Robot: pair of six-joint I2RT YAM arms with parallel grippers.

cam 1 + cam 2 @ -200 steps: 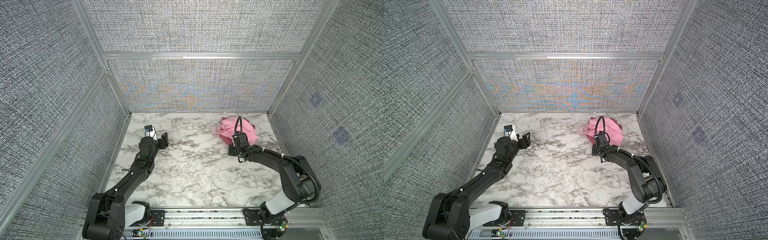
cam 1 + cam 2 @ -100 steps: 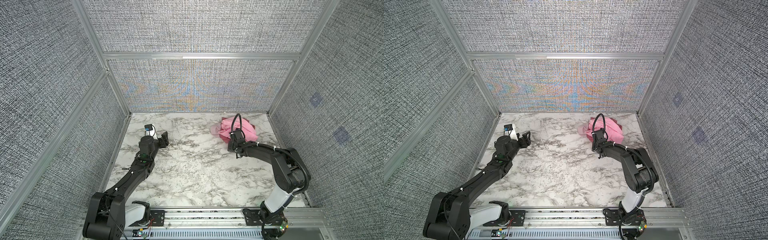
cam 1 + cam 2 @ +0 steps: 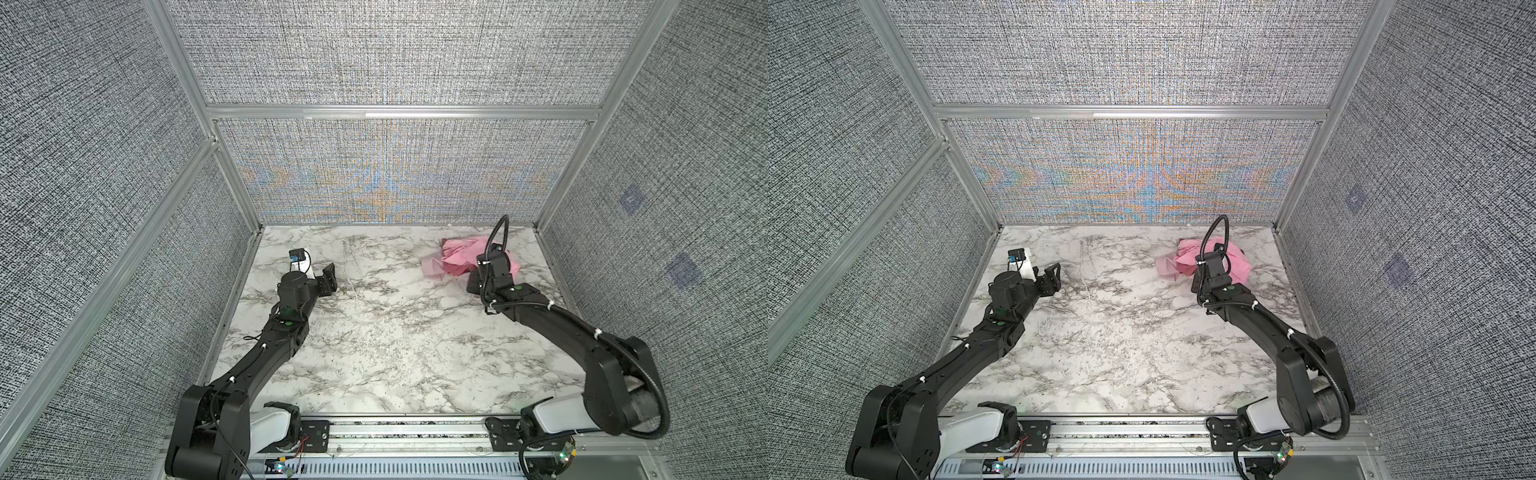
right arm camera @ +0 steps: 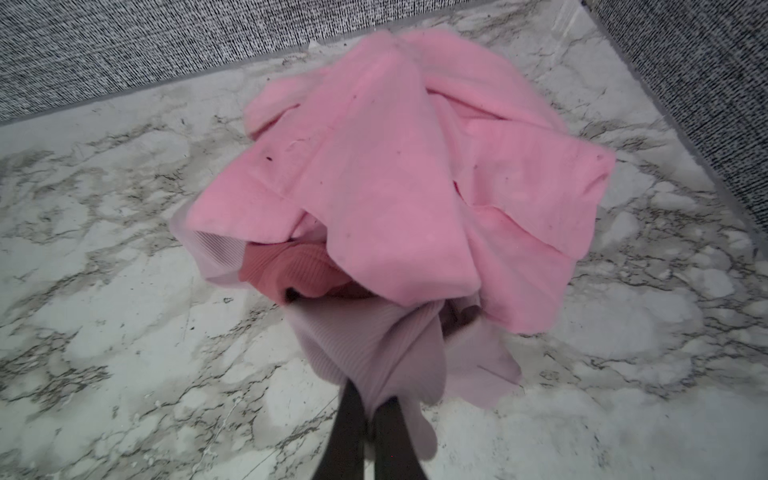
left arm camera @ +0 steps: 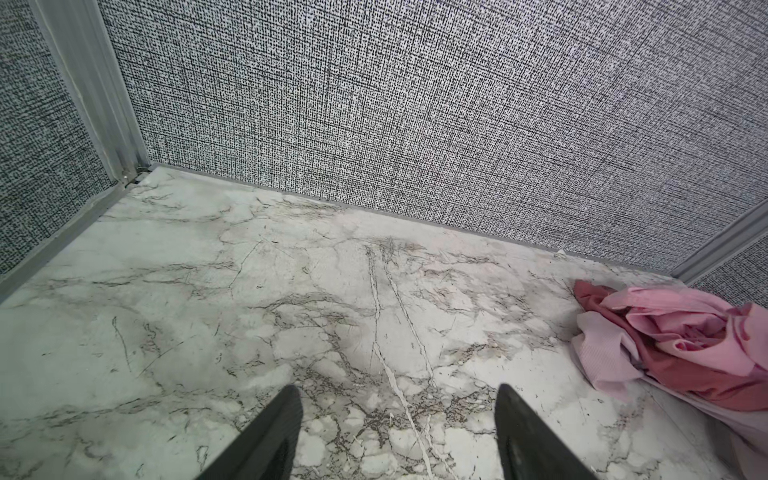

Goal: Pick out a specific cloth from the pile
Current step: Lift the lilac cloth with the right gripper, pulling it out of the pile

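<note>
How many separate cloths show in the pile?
3: bright pink cloth on top, dark rose-red cloth tucked beneath it, pale mauve cloth sticking out underneath, pinched in the right hand. Others may be hidden.

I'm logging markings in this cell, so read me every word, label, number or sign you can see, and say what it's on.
No text can be read anywhere.
small blue label at the left arm's wrist: too small to read.
faint purple square patches on the grey woven wall: blurred, no letters.
pale mauve-pink cloth and heap of pink cloths: no tag or print shows.
</note>
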